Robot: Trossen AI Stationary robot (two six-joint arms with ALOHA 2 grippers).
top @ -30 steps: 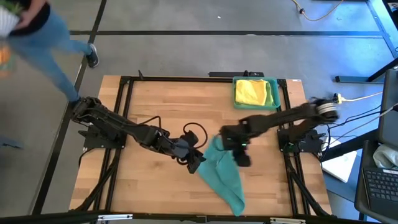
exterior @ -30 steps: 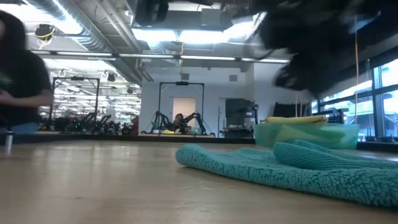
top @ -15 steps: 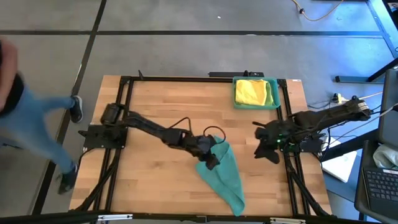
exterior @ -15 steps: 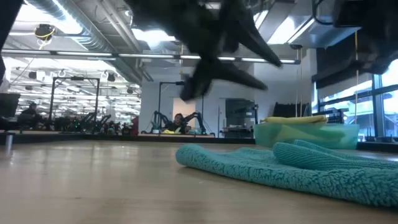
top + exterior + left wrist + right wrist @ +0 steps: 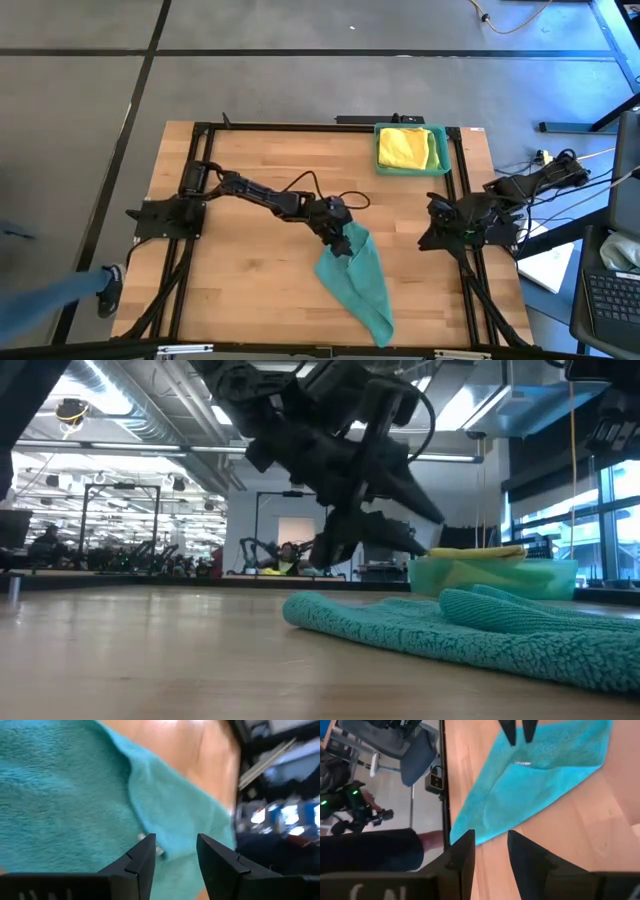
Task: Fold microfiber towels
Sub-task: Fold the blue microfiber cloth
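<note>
A teal microfiber towel [image 5: 362,290] lies crumpled on the wooden table, right of centre, with one edge turned over [image 5: 165,805]. My left gripper [image 5: 343,243] hangs open just above the towel's far corner. In the left wrist view its fingers [image 5: 175,852] straddle empty air over the cloth. In the low view it [image 5: 435,535] is clear of the towel [image 5: 480,625]. My right gripper [image 5: 428,238] is open near the table's right edge, well away from the towel [image 5: 540,775]. A yellow towel [image 5: 405,148] lies in the teal tray [image 5: 445,150].
The tray stands at the table's far right, behind the towel in the low view [image 5: 490,575]. Black frame rails run along the table's edges [image 5: 205,200]. A person's leg and shoe [image 5: 105,290] show on the floor at the left. Bare wood lies left of the towel.
My left gripper has swung toward the table's right and come down over the towel's far corner. My right gripper has pulled back from the towel toward the table's right edge. The towel lies as before. A person has walked past the table's left side.
</note>
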